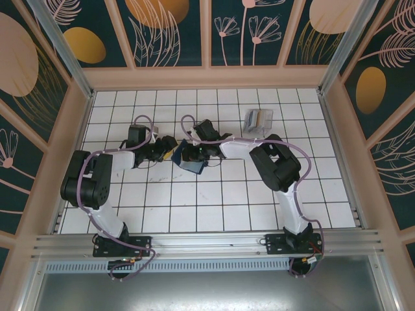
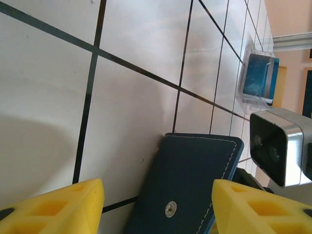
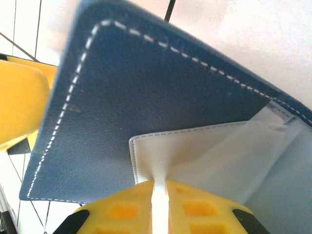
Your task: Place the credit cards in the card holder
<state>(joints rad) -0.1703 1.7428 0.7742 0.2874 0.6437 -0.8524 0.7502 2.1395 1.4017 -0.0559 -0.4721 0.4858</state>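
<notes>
The card holder is the dark navy wallet lying unfolded on the tiles between the two arms. My right gripper is shut on the wallet's pale blue-grey inner pocket flap, holding it up from the navy cover. My left gripper is open, its yellow fingers spread wide on either side of the wallet's outer face, which carries a metal snap. From above, the left gripper and right gripper face each other across the wallet. Grey and beige credit cards stand in the clear tray.
The clear plastic tray sits on the tiles behind and to the right of the wallet; it is the tray in the left wrist view too. The right wrist camera housing is close beside the wallet. Walls enclose the tiled floor.
</notes>
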